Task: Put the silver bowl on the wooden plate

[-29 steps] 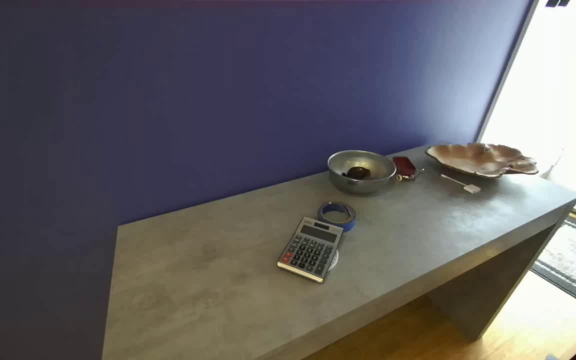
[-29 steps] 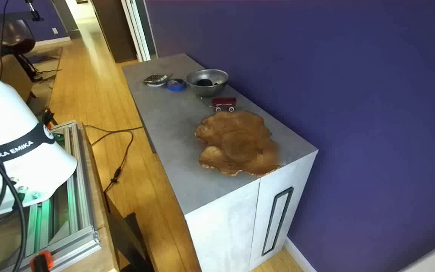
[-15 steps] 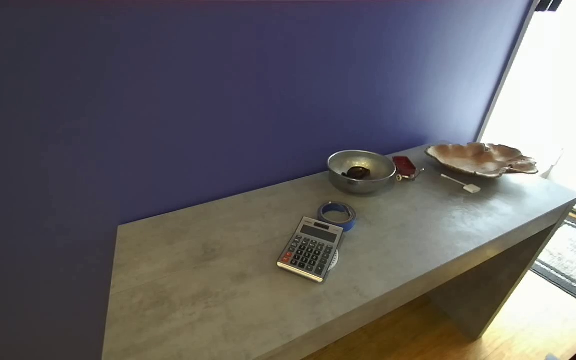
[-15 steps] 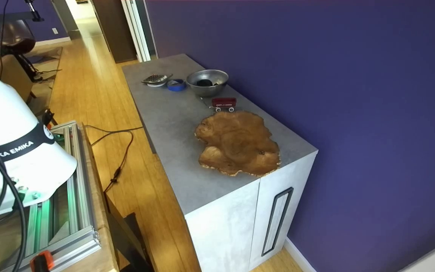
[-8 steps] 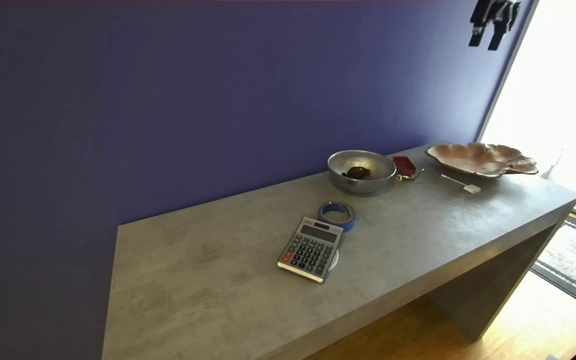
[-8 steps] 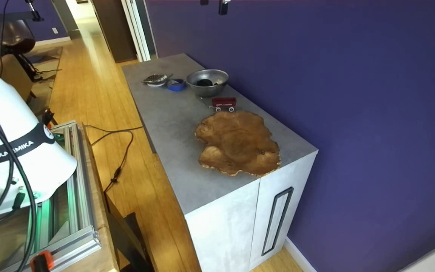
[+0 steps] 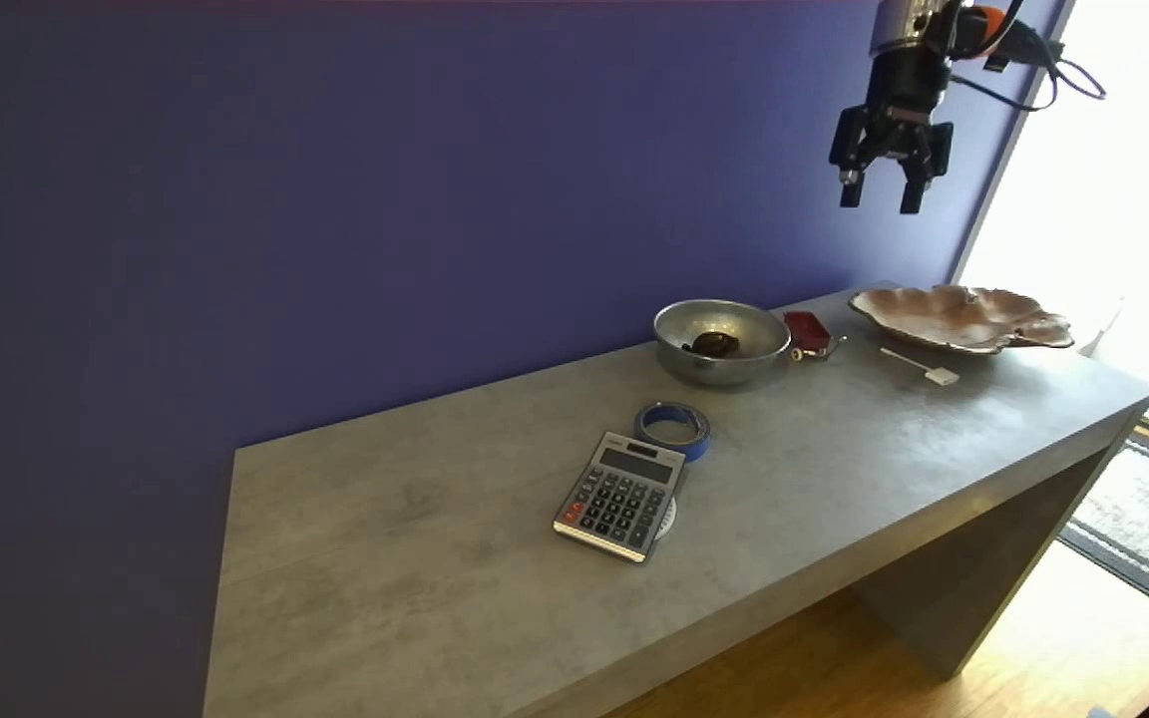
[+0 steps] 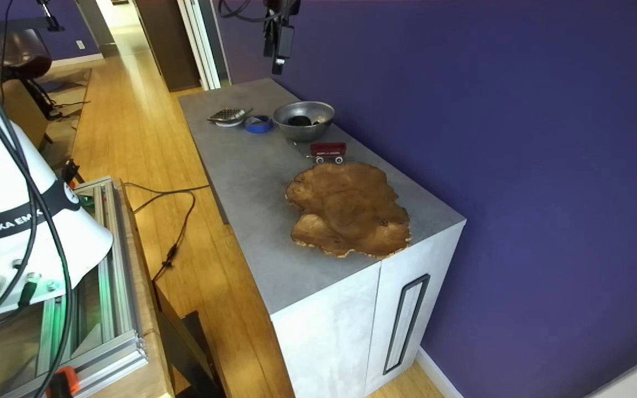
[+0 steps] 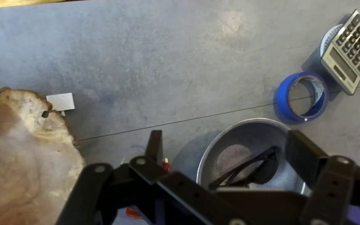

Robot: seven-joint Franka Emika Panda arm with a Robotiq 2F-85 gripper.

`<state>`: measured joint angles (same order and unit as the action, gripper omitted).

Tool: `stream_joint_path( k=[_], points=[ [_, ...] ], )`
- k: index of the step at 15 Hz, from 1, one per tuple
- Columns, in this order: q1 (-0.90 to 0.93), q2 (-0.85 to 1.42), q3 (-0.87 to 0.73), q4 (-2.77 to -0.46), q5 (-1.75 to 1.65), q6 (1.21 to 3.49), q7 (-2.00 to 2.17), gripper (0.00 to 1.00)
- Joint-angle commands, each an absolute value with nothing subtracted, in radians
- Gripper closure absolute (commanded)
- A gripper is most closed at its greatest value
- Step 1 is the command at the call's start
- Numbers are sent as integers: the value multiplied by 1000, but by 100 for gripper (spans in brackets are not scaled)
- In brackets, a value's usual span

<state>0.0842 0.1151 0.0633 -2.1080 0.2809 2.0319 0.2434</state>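
Gripper is held high above the counter, fingers spread wide, w/ nothing gripped. Silver bowl isn't lifted; it's set upright on the counter near the wall, w/ the red toy wagon btwn it & the wooden plate. Dark glasses are seen inside the bowl in the wrist view. Step in hand is judged to be the approach for a rim grip; no contact's made yet.

In the wrist view the bowl is overlapped by one finger & the wagon by the other, so a sideways shift twd the bowl is prob. needed b4 descent. Rim's best taken w/ one finger inside, one outside, b/c the bowl looks too wide to be spanned whole. A stretch of rim clear of the glasses should be picked, else they may get pinched. Descent should be kept straight & slow; wagon mustn't be clipped, & the blue tape near the bowl should be cleared too. Smooth metal may slip or tip if lightly held on one edge, so a firm squeeze & a small test lift are advised. For the carry, enough height is needed for the wagon to be passed over; bowl should then be lowered level onto the plate's middle, not its wavy edge.
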Motion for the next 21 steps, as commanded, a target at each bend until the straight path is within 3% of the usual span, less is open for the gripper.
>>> stream_joint_path(
  k=[1,7,12,19,21],
  points=[
    [84,120,69,-2116,289,2042,244,0],
    [81,116,68,-2120,295,2045,244,0],
    [73,174,53,-2131,312,2198,308,0],
    [74,181,53,-2116,294,2166,290,0],
    [86,238,45,-2097,235,2307,303,0]
  ],
)
